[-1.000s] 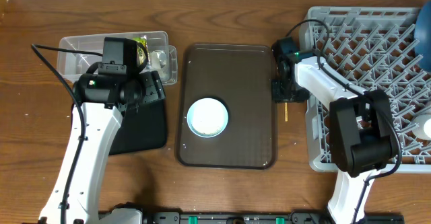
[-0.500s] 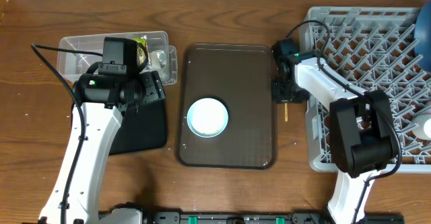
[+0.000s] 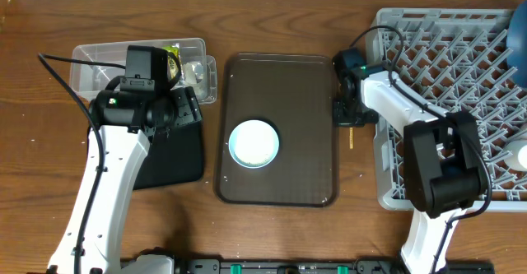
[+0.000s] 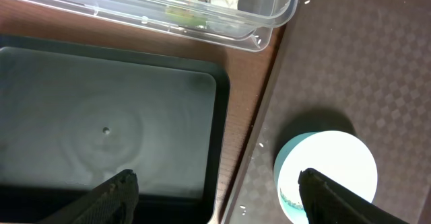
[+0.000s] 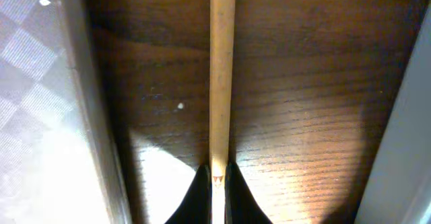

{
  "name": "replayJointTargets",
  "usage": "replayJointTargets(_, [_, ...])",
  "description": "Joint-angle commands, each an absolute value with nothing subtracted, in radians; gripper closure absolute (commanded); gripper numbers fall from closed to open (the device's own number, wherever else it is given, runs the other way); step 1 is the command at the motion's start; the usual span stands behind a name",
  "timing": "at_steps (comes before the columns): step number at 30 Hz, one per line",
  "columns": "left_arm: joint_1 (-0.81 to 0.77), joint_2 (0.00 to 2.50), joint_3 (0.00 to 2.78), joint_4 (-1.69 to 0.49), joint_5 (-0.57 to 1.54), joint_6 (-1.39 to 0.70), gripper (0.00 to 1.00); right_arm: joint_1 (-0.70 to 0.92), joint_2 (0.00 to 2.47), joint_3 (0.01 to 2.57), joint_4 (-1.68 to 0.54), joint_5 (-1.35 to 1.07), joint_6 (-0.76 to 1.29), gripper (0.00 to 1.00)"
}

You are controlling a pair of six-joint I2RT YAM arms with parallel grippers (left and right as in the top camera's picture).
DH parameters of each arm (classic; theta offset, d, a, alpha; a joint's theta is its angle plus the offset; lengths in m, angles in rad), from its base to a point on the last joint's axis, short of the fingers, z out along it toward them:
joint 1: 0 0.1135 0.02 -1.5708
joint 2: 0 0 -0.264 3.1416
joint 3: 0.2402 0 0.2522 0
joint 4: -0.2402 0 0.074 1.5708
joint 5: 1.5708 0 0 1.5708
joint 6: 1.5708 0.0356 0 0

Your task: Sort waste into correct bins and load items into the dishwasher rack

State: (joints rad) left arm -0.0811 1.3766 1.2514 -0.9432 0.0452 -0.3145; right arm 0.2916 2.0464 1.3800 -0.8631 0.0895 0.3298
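Pinches 1 chopstick (image 5: 222, 69) tight in right gripper (image 5: 217, 180), over brown wood table (image 5: 296, 116), between brown tray (image 3: 276, 85) and rack (image 3: 445, 52). Holds left gripper (image 4: 217, 183) spread wide above black tray (image 4: 101, 116).

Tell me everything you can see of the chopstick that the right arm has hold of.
The chopstick is a thin, straight stick of pale wood with a fine grain. The right pincer is shut on it, with a dark fingertip pressing each side. It runs along the strip of bare wooden table between the brown tray and the grey rack, touching neither. From overhead only a short end shows past the pincer. Whether it rests on the table or is lifted cannot be told.
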Motion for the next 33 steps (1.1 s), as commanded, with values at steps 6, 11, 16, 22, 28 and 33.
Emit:
replayJointTargets(6, [-0.077,1.379,1.251,-0.949,0.033,-0.316,0.21,0.227,1.916,1.589,-0.976,0.034,0.176,0.99])
replayJointTargets(11, [-0.077,1.379,1.251,-0.949,0.033,-0.316,0.21,0.165,1.837,1.686,-1.051,0.056,0.085,0.99])
replayJointTargets(16, [-0.077,1.379,1.251,-0.949,0.033,-0.316,0.21,0.068,1.813,1.691,-1.111,0.056,0.004,0.99])
replayJointTargets(22, [-0.077,1.379,1.251,-0.949,0.033,-0.316,0.21,-0.021,1.843,1.645,-1.144,0.026,-0.004,0.99])
replayJointTargets(28, [-0.077,1.379,1.251,-0.949,0.033,-0.316,0.21,-0.020,1.851,1.531,-1.082,-0.002,-0.012,0.99])
replayJointTargets(33, [-0.077,1.379,1.251,-0.949,0.034,-0.316,0.21,-0.014,1.852,1.467,-1.041,-0.004,-0.020,0.94])
